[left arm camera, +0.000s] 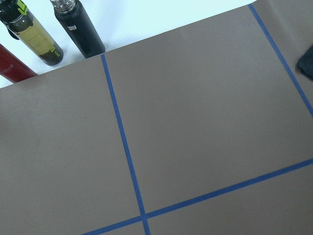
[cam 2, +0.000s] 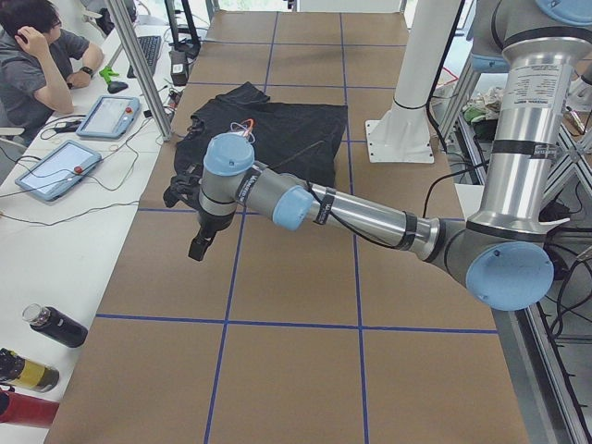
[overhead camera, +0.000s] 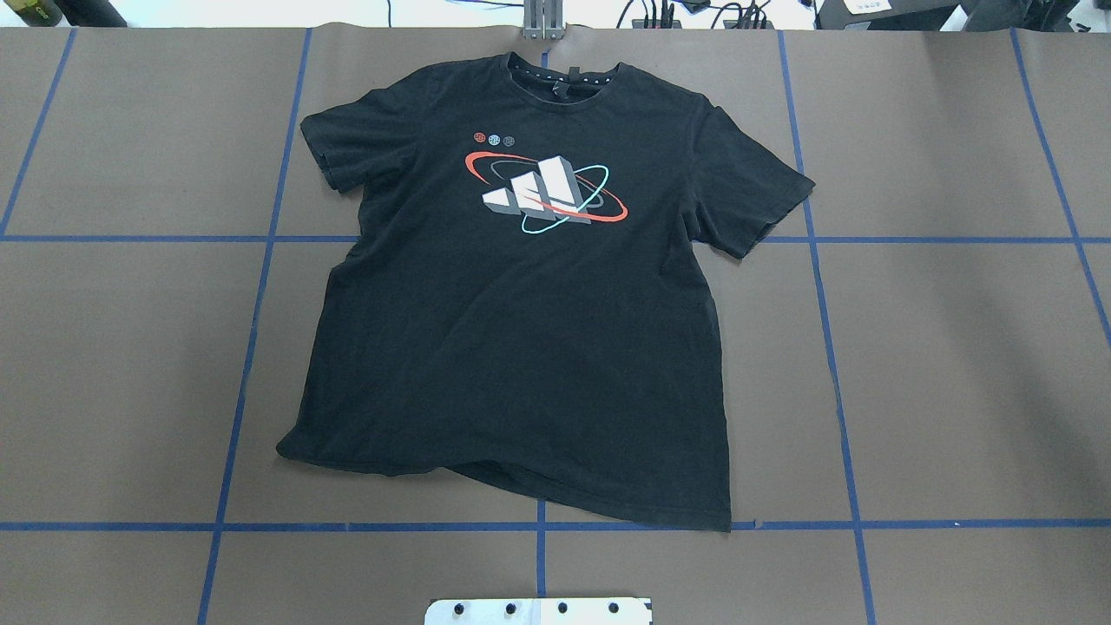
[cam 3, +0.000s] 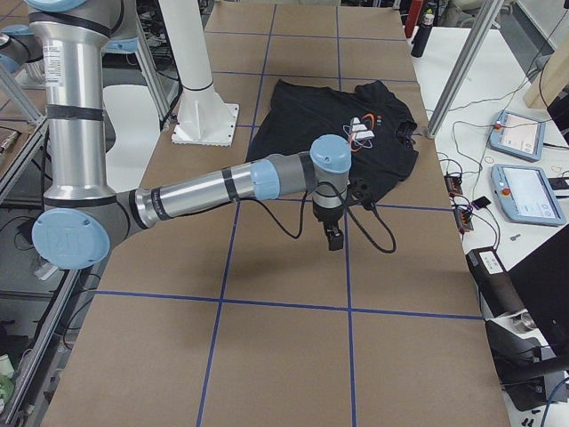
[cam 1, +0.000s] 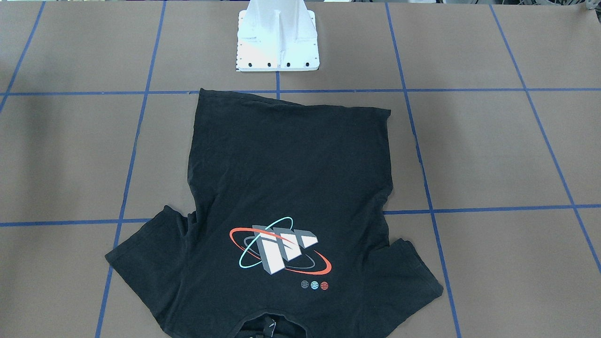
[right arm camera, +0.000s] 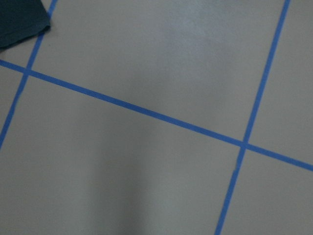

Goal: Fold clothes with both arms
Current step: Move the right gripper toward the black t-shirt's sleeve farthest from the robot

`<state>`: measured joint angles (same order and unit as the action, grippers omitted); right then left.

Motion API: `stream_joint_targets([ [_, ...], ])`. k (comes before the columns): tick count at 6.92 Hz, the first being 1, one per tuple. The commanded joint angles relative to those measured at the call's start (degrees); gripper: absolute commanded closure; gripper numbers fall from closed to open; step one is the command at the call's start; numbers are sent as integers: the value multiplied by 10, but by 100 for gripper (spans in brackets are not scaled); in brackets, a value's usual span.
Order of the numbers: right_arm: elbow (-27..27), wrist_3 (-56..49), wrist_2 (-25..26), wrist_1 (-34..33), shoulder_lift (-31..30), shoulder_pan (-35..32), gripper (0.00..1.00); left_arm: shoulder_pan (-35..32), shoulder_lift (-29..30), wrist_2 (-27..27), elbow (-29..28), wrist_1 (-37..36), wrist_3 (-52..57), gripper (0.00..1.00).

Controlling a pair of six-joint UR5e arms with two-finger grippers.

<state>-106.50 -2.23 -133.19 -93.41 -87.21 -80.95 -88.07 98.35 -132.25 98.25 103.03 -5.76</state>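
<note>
The black T-shirt [overhead camera: 521,347] lies spread flat on the table, print side up, collar at the far edge and hem toward the robot's base. The front-facing view shows the T-shirt [cam 1: 291,164] with its print near the bottom. My left gripper [cam 2: 203,242] hangs above bare table well off to the shirt's left, touching nothing; I cannot tell whether it is open or shut. My right gripper [cam 3: 333,238] hangs above bare table off to the shirt's right, and its state cannot be told either. Each wrist view catches only a corner of the shirt [left arm camera: 307,61] [right arm camera: 19,22].
The white pedestal base [cam 1: 278,40] stands just behind the shirt's hem. Blue tape lines [overhead camera: 538,526] grid the brown table. Three bottles [left arm camera: 78,29] stand off the table's left end. A person [cam 2: 37,65] sits at a side desk with tablets [cam 2: 55,171].
</note>
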Motion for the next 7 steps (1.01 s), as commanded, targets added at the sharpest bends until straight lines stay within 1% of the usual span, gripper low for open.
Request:
stream_joint_targets([
  [1,97,36,1,24,124,61,1,20,28,-1,-22,20,-17,0],
  [2,148,89,1,47,173,82,0,22,30,-1,-25,33,-19,0],
  [3,183,177,4,89,209,111,0,39,33,-1,-22,36,-20,0],
  [4,237,241,13,167,241,143,0,51,33,-1,-27,44,-19,0],
  [5,298,326,46,265,258,182,0,59,33,0,-29,51,-21,0],
  [6,365,391,96,371,269,212,0,62,33,0,-31,51,-21,0],
  [7,424,413,115,413,299,228,0,63,33,0,-33,52,-21,0],
])
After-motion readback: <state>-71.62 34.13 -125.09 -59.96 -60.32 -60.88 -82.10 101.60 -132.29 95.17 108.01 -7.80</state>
